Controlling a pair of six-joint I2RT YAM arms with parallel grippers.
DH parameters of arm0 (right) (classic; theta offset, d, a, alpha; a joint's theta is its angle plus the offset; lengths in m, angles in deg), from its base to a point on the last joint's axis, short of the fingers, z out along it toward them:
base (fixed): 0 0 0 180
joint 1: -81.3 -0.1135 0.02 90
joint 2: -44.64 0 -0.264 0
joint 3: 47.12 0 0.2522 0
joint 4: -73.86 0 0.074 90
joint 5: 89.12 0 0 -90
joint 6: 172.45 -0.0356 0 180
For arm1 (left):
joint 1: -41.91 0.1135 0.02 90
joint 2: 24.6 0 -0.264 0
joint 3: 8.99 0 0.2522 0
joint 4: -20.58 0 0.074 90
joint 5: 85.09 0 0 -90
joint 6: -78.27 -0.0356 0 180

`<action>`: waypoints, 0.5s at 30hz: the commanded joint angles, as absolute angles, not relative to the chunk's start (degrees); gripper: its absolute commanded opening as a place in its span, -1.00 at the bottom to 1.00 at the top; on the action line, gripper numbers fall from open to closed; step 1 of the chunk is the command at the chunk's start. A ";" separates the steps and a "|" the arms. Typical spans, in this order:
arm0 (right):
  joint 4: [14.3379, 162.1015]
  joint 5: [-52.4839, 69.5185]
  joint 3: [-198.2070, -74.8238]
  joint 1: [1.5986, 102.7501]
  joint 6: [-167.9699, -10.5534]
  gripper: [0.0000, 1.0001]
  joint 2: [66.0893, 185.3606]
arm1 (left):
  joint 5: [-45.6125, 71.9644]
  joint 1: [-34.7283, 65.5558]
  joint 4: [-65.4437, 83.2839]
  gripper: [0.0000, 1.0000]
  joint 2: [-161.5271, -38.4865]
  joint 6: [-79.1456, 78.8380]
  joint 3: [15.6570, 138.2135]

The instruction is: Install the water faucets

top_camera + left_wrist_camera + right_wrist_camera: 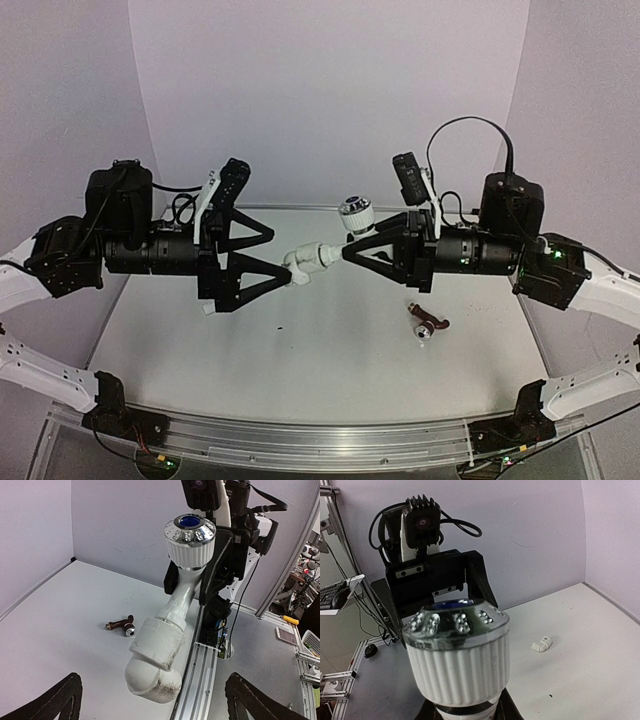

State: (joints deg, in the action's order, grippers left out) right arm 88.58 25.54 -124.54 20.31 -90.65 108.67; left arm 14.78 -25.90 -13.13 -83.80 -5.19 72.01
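Just ahead of my wide-open left pincer, the right pincer clamps the white faucet mated to an elbow fitting; probably mid-threading, so next I'd regrip that fitting.

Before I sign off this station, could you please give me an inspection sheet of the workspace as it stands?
Surface: white table, a few dark specks.
Job's things: water faucet held above the table, knob up, its end in a white elbow fitting.
Clutter: small brown part lying right of centre; small white piece on the table.
Claws: left claw open, fingers either side of the fitting; right claw shut on the faucet.
Cables: black cable arching above the right arm; another at the left wrist.
Surroundings: lilac walls; aluminium rail along the near edge.
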 commanded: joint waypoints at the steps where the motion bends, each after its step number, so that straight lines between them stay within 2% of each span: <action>1: 85.57 24.52 -126.75 21.11 -94.04 -1.00 107.83 | 10.33 -25.84 -19.49 0.99 -86.68 -5.45 77.99; 5: 86.36 25.47 -124.44 21.96 -102.05 -1.00 108.52 | 10.35 -26.10 -26.49 0.99 -93.51 -9.20 83.76; 15: 86.31 28.34 -120.34 23.31 -113.11 -1.00 109.92 | 8.91 -28.02 -28.44 0.93 -97.17 -17.80 86.65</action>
